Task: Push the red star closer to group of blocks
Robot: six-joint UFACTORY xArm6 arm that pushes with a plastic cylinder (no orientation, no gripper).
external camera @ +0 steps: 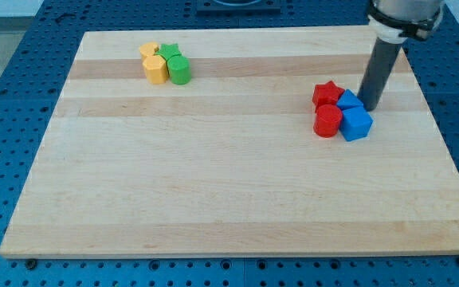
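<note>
The red star (326, 93) lies at the view's right, touching a red cylinder (327, 121) below it and a small blue block (349, 100) to its right. A blue cube (357, 123) sits beside the red cylinder. My tip (370, 106) stands on the board just right of the small blue block, close to it, a block's width right of the red star. The rod rises from there to the view's top. A second group sits at the view's top left.
At the top left are a yellow cylinder (155, 68), a yellow block (149, 51), a green star (170, 53) and a green cylinder (180, 70), all touching. The wooden board (237, 183) lies on a blue perforated table (6, 96).
</note>
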